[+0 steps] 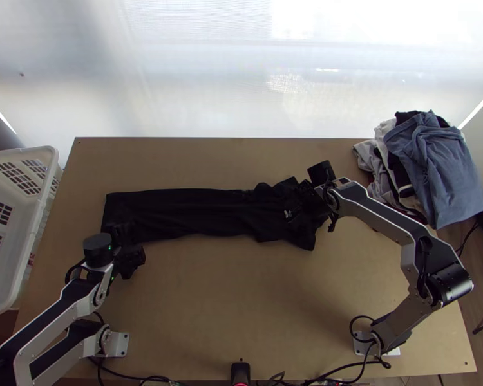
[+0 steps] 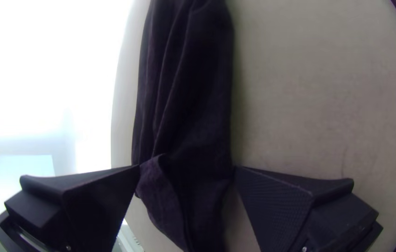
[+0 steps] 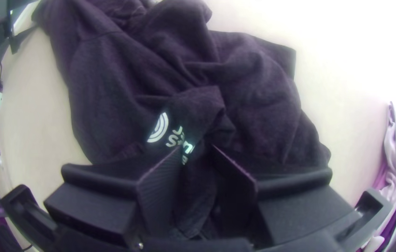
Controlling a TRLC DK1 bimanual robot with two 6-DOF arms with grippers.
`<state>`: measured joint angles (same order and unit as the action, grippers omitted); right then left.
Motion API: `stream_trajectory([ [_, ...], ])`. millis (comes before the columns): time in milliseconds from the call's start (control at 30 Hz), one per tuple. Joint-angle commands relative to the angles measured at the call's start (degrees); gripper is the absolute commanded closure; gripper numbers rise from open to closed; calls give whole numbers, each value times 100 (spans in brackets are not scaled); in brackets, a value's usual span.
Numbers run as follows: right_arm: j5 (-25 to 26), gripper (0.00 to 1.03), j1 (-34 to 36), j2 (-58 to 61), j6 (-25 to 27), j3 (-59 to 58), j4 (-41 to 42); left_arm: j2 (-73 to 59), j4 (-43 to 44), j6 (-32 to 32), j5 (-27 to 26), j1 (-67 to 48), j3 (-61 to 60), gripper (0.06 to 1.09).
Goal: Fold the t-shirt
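Observation:
The black t-shirt (image 1: 190,213) lies as a long narrow strip across the table, bunched at its right end. Over its left end, at the near edge, is my left gripper (image 1: 127,248). Seen from the left wrist, that gripper (image 2: 187,169) stands open, one finger on each side of the strip (image 2: 198,93), where a flap is turned over. My right gripper (image 1: 308,197) is at the bunched end. In the right wrist view this gripper (image 3: 197,148) has its fingers parted, with rumpled cloth (image 3: 253,98) and a white print beneath and between them.
A pile of clothes (image 1: 431,167) lies at the table's far right corner, blue-grey cloth on top. A white basket (image 1: 15,235) stands beyond the left edge. Bare tabletop (image 1: 241,296) stretches between the shirt and the near edge.

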<state>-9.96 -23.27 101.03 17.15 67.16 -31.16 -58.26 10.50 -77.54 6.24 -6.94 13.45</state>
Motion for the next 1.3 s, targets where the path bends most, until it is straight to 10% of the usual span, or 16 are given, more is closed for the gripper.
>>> stream_trajectory([
  [0,-6,71,-38,-14,-45,8,4,-704,461,-156,-88,298,114,11],
  [300,2,71,-73,4,-80,8,4,-1346,892,-323,-220,580,202,22],
  [767,2,71,-82,39,-106,34,4,-1495,1068,-455,-940,835,360,104],
  [1267,-6,73,-125,101,-106,17,4,-115,901,-482,-1406,817,632,105],
])
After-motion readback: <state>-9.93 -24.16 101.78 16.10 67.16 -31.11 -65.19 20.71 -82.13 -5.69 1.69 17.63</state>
